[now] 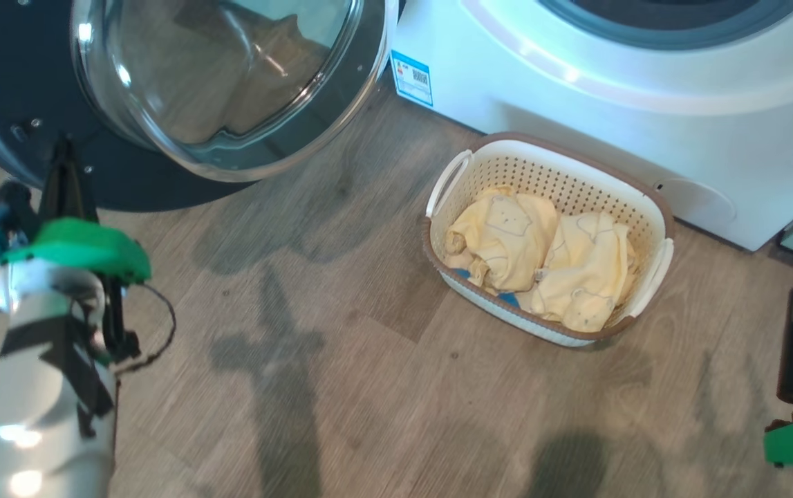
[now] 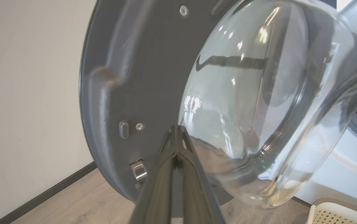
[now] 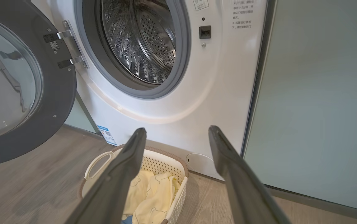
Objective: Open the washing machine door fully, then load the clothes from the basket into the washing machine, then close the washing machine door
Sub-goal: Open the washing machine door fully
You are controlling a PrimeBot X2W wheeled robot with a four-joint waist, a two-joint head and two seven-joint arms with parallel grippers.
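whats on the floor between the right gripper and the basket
Just wood floor with shadows on it, seen in the head view; the open right gripper stands apart from the basket.

The grey-brown plank floor carried a cream basket at three o'clock in the head view, just beside the white washing machine standing at one o'clock. Dark shadows crossed the boards.

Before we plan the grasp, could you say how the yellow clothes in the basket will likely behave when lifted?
The clothes lie crumpled and folded, so they are probably floppy and will drape. They look thin, so likely light. The two touch, so one may drag the other.
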